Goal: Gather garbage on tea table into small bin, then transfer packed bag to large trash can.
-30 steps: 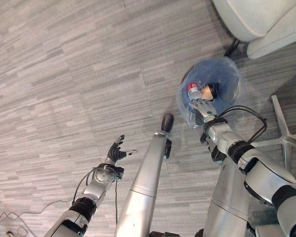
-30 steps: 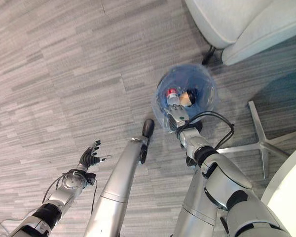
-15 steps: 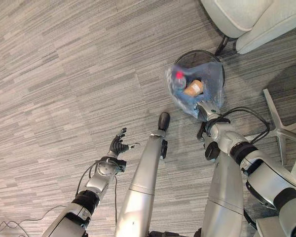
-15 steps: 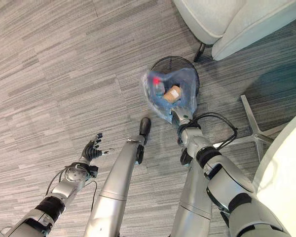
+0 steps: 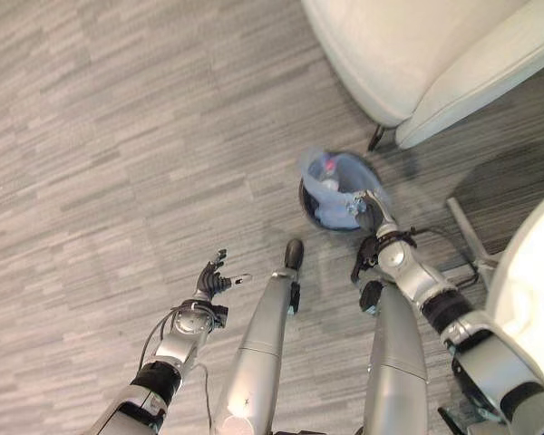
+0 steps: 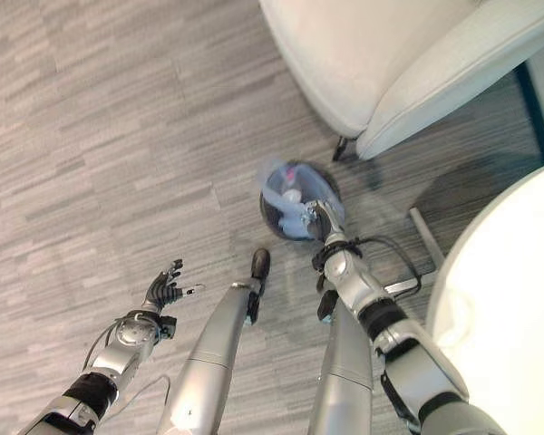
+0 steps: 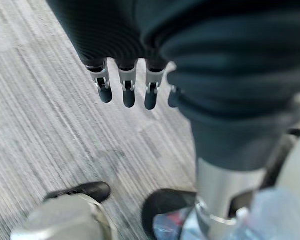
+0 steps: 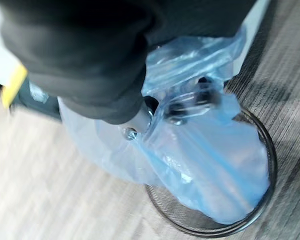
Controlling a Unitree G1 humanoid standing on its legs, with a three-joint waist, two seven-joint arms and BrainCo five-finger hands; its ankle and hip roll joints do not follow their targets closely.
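A blue translucent bag (image 5: 328,190) of rubbish sits in the small black mesh bin (image 5: 306,201) on the floor, with its top pulled up and a red-capped bottle (image 5: 328,167) showing inside. My right hand (image 5: 372,208) is at the bag's near edge. In the right wrist view its fingers (image 8: 190,102) are curled into the plastic of the bag (image 8: 220,170) above the bin's rim (image 8: 190,229). My left hand (image 5: 212,283) hangs over bare carpet well to the left of the bin, with straight fingers (image 7: 126,92) and nothing in it.
A pale armchair (image 5: 417,54) stands just behind the bin, one dark leg beside it. A round white table (image 5: 535,290) fills the right edge, with a metal chair base (image 5: 462,231) on the floor below it. Open grey carpet lies to the left.
The camera has swung, so more of the armchair now shows. My right hand has closed on the bag, which has gone from spread over the bin to bunched and pulled up.
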